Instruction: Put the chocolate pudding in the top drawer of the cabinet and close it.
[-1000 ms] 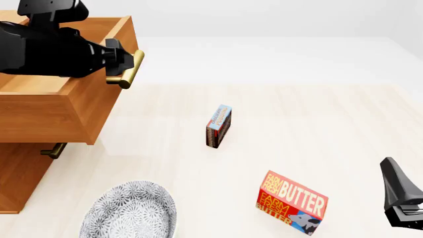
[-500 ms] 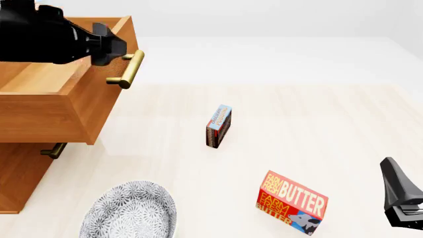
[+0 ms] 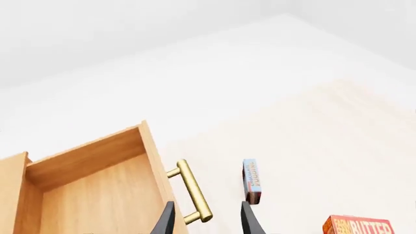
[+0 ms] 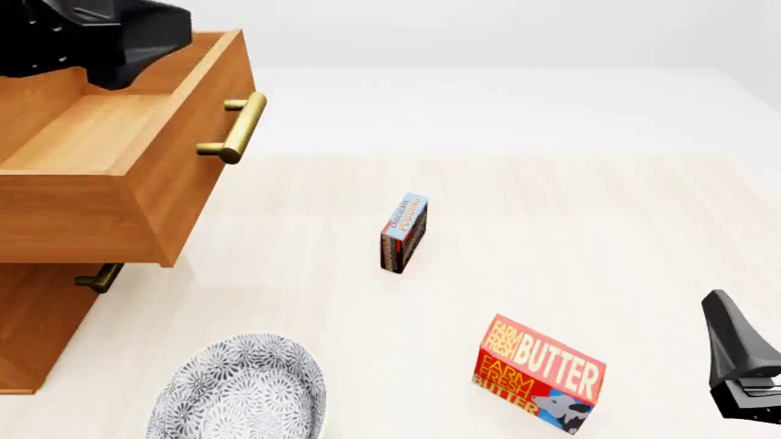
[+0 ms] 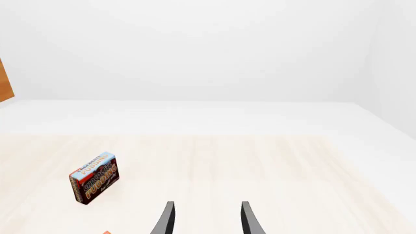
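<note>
While the right gripper [image 4: 740,366] hangs at the near right edge with its fingers [image 5: 167,218] apart and empty, a patterned plate [image 4: 240,389] sits nearest on the tabletop [image 4: 586,229], on the cabinet's side of the butter box [image 4: 540,373]. That red butter box lies between the plate and the right gripper, well apart from both. Farther back stands the chocolate pudding [image 4: 403,232], upright on a narrow edge on the tabletop, out in front of the cabinet [image 4: 37,320] and apart from it, with bare surface all around it. Beyond it, the top drawer [image 4: 110,174] is pulled well out of the cabinet, its brass handle [image 4: 234,128] free, its wooden floor bare. Above the drawer's far end the left gripper [image 3: 206,222] hovers, fingers [image 3: 164,222] apart, holding nothing.
</note>
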Available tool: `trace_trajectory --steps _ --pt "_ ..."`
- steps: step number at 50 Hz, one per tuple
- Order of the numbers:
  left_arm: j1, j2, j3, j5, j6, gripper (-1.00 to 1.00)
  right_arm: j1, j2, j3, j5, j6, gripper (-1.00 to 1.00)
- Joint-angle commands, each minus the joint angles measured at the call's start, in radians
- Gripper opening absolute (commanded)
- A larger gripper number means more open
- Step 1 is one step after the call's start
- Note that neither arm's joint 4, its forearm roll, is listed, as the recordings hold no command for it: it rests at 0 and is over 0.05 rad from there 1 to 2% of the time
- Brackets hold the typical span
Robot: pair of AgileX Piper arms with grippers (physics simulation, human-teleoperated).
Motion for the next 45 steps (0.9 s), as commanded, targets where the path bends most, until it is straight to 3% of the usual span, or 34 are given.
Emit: trace_trajectory --steps 1,9,10,11,13,18,22,24,30,45 --pt "-0.029 -0.11 0.099 -0.04 0.045 1.0 0.0 0.0 0.0 0.0 0.0 1.0" --pt "-0.051 -0.18 0.154 -0.029 0.064 1.0 0.0 0.0 0.0 0.0 0.0 1.0" --pt "-0.038 -0.234 0.234 -0.094 0.066 1.0 0.0 0.0 0.0 0.0 0.0 1.0" --pt "-0.033 -0.242 0.258 -0.098 0.07 1.0 0.0 0.0 0.0 0.0 0.0 1.0" --pt "-0.034 -0.254 0.222 -0.06 0.075 1.0 0.0 0.0 0.0 0.0 0.0 1.0" --pt "-0.106 -0.29 0.364 -0.171 0.077 1.0 0.0 0.0 0.0 0.0 0.0 1.0" --pt "-0.137 -0.28 0.422 -0.226 0.073 1.0 0.0 0.0 0.0 0.0 0.0 1.0" --pt "-0.159 -0.279 0.471 -0.263 0.108 1.0 0.0 0.0 0.0 0.0 0.0 1.0" --pt "-0.218 -0.302 0.567 -0.356 0.128 1.0 0.0 0.0 0.0 0.0 0.0 1.0" --pt "-0.294 -0.346 0.645 -0.438 0.144 1.0 0.0 0.0 0.0 0.0 0.0 1.0"
